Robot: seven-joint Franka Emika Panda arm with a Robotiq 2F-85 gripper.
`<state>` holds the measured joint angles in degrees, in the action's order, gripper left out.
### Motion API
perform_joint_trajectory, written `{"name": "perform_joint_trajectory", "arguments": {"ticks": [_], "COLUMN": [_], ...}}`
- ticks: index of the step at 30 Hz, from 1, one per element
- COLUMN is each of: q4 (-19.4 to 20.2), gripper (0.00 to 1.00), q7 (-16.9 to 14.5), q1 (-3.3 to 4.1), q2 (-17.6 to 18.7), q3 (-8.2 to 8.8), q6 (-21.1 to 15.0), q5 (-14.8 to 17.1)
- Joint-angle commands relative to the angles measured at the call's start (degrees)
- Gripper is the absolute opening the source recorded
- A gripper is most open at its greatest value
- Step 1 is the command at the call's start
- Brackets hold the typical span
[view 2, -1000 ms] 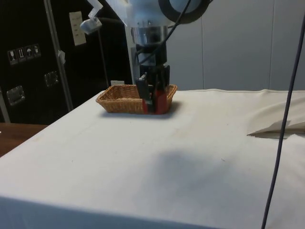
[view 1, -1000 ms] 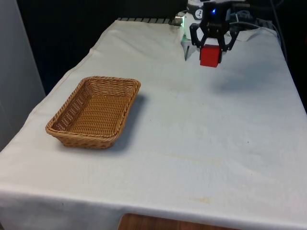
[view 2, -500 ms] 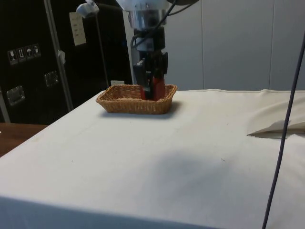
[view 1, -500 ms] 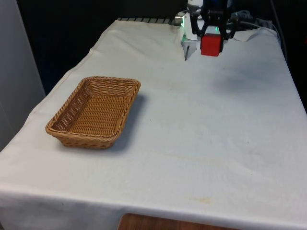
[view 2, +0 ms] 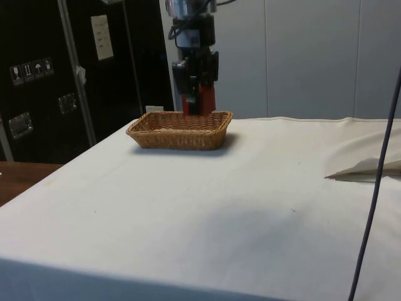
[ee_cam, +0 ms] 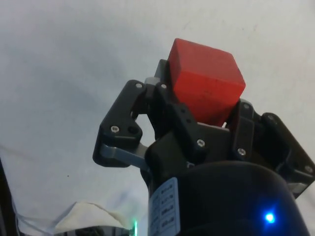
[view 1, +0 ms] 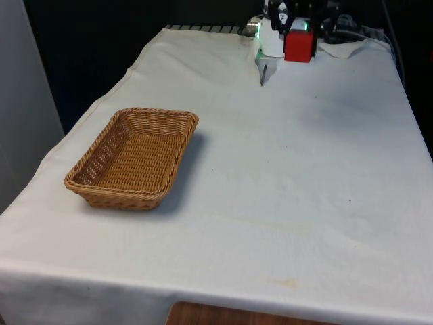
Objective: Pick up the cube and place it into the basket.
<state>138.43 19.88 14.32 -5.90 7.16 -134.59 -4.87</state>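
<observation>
A red cube [view 1: 299,46] hangs high above the table at the far end, towards the front view's right, with my black gripper [view 1: 298,37] shut on it. From the side, the cube [view 2: 200,100] and gripper [view 2: 199,94] stand well above the cloth, in line with the basket behind them. In the wrist view the cube [ee_cam: 205,81] is clamped between the two fingers [ee_cam: 170,103]. The brown wicker basket [view 1: 108,143] sits empty on the front view's left, far from the gripper; its rim [view 2: 178,115] is seen from the side.
A crumpled fold of white cloth [view 2: 369,164] lies on the table near the robot's base. The table's near edge [view 1: 203,298] runs across the front view. Dark cabinets [view 2: 50,75] stand behind the table in the side view.
The gripper has risen steadily with the red cube held in it, climbing from low over the cloth to well above it. The basket has not moved.
</observation>
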Motion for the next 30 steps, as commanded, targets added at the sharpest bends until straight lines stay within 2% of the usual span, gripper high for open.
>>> {"name": "perform_joint_trajectory", "arguments": {"ticks": [1, 3, 8, 13, 14, 17, 22, 30], "q4": [-0.3, -0.3, -1.4, -2.4, -2.3, -3.3, -4.1, -6.4], "gripper": [0.01, 0.01, 0.01, 0.01, 0.01, 0.01, 0.01, 0.01], "q7": [-0.5, -0.2, -1.0, -1.2, -0.9, -1.4, -1.3, -2.3], "q1": [0.06, -0.06, 0.0, -0.06, -0.11, -0.11, -0.29, -0.52], "q2": [-0.5, -0.4, -1.6, -2.1, -1.9, -2.3, -2.4, -2.5], "q3": [0.06, 0.0, 0.06, 0.06, 0.0, 0.06, 0.0, 0.17], "q6": [1.1, 0.8, 3.6, 5.1, 4.5, 6.4, 7.0, 10.0], "q5": [0.5, 0.0, 0.5, 0.6, 0.1, 0.6, 0.2, 1.0]}}
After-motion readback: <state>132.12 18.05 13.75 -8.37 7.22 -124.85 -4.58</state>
